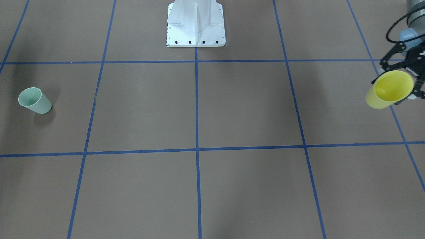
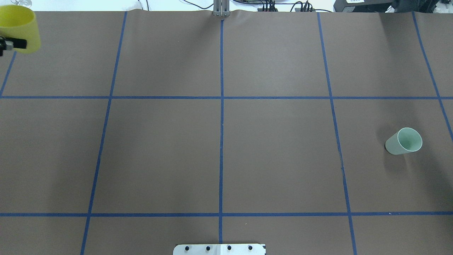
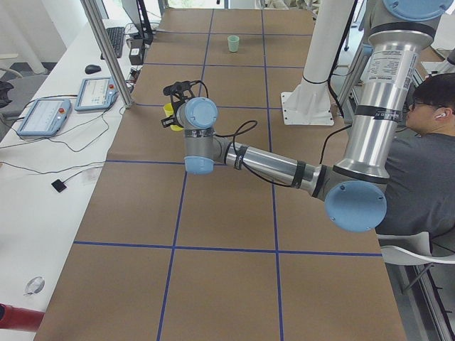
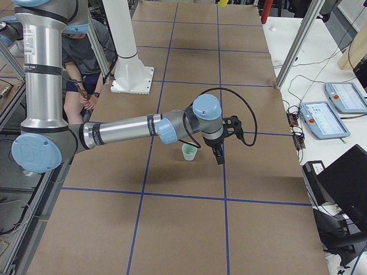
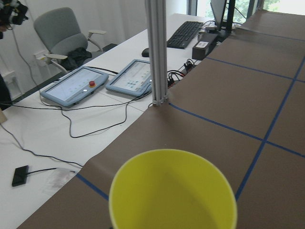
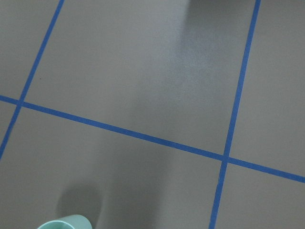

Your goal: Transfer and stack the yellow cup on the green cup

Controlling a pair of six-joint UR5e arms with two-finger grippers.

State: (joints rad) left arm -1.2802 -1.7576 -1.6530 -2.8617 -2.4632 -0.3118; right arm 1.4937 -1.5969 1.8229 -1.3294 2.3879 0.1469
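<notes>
Far left: left gripper (image 1: pixel 403 83) clamped on the small bright yellow plastic tumbler (image 2: pixel 19 28), apparently raised off the brown paper-covered table (image 2: pixel 276 148); pick-up done, transfer and stacking remain. Right: pale mint-green plastic tumbler (image 2: pixel 403 141) upright, empty; right gripper (image 4: pixel 219 154) hangs just beside it, jaws fully open.

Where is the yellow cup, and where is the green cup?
yellow cup (image 1: pixel 393 87): front-facing view, inside its open mouth.
green cup (image 2: pixel 393 146): overhead view, on its outer side wall.
</notes>
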